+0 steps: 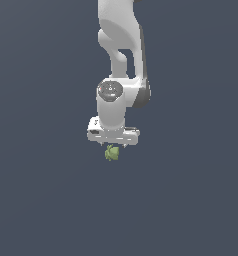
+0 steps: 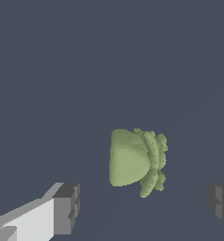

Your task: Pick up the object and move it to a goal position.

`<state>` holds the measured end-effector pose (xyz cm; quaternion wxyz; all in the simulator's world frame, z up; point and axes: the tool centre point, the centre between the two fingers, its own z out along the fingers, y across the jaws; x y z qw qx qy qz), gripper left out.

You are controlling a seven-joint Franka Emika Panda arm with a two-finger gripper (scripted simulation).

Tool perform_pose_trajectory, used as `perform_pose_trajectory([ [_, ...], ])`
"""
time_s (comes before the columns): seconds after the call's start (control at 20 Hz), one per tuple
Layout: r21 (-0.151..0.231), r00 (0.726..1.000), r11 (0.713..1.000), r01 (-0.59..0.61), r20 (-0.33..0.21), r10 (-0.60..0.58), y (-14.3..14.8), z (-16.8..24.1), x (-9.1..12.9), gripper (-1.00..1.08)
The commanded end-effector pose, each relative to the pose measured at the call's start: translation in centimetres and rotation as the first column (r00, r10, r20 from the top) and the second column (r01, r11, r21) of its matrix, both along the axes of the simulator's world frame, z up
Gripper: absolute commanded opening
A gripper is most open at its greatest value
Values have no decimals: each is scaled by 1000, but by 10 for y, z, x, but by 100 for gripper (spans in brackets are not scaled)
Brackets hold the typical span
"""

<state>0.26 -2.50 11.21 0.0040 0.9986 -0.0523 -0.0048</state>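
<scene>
The object (image 1: pixel 111 153) is a small lumpy olive-green thing with a smooth rounded side and a frilly side. In the exterior view it shows just under the white gripper (image 1: pixel 112 144), which points straight down over it. In the wrist view the object (image 2: pixel 135 161) lies on the dark grey floor between and beyond the two dark fingertips (image 2: pixel 67 208). The gripper (image 2: pixel 144 207) is open wide and holds nothing. The fingers do not touch the object.
A flat dark grey floor (image 1: pixel 41 200) fills both views. The white arm (image 1: pixel 120 50) rises from the gripper to the top of the exterior view. Nothing else shows.
</scene>
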Motion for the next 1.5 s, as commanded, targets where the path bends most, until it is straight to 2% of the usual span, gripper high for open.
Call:
perform_pose_trajectory([
  [0.0, 5, 999, 999, 35, 6, -35, -6, -10, 1, 100],
  [0.45, 7, 998, 998, 55, 8, -55, -10, -20, 1, 100],
  [0.9, 7, 998, 998, 60, 10, -60, -10, -60, 0, 100],
  [1.15, 7, 998, 998, 61, 10, -61, -10, -68, 2, 100],
  [1.2, 7, 998, 998, 61, 10, -61, -10, -68, 2, -100],
  [1.45, 7, 998, 998, 61, 10, -61, -10, -68, 2, -100],
])
